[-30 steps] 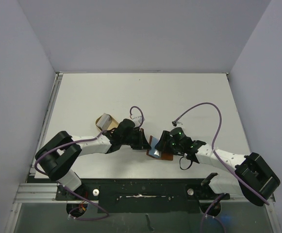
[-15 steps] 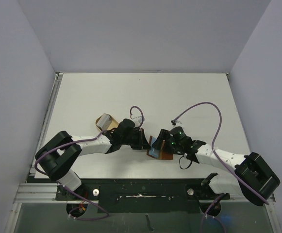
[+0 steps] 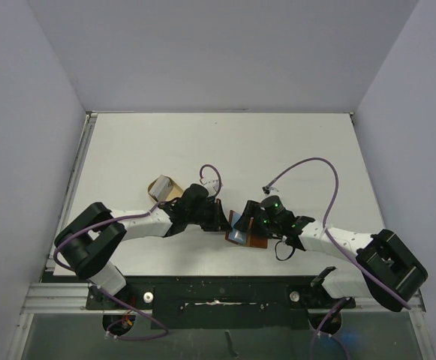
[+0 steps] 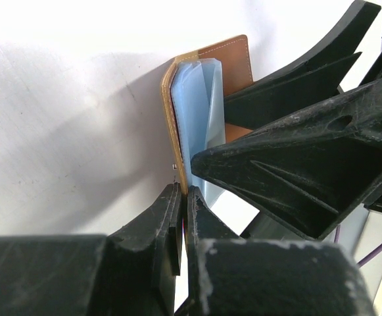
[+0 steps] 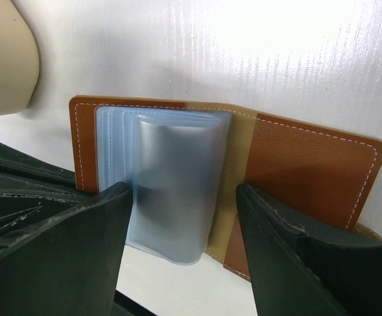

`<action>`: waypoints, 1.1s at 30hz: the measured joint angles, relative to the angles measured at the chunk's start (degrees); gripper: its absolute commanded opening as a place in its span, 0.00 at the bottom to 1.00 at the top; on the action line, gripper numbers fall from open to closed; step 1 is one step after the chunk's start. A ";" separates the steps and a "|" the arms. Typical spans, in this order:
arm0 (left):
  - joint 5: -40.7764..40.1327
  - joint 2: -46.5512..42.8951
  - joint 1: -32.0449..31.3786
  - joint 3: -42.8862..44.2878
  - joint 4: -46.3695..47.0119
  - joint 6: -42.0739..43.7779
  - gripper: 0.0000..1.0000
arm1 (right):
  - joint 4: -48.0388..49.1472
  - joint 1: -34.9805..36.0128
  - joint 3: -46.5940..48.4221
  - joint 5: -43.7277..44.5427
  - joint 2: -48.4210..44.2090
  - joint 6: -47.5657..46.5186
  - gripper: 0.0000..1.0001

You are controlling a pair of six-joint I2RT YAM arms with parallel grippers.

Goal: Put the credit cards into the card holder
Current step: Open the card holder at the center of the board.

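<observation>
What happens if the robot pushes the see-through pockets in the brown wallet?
They would probably flop: the see-through pockets bulge and curl away from the brown wallet. They look glossy, so likely slippery. They seem thin, so probably very light.

I could read no text, brand, number or sign in any view. The card holder [image 5: 309, 171] showed only plain brown leather with pale stitching, and its clear sleeves [image 5: 177, 184] carried no legible print.
</observation>
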 measured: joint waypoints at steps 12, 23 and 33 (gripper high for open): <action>0.02 0.00 -0.11 0.00 0.26 -0.07 0.00 | -12.09 0.39 2.82 8.63 -2.86 -0.33 0.64; -0.11 -0.55 -0.13 1.09 -0.55 -0.17 0.00 | -28.11 0.39 7.30 14.69 -16.48 -0.31 0.60; -0.33 -0.66 -0.13 1.62 -1.01 -0.81 0.00 | -13.94 0.66 5.99 7.43 -18.84 -0.90 0.47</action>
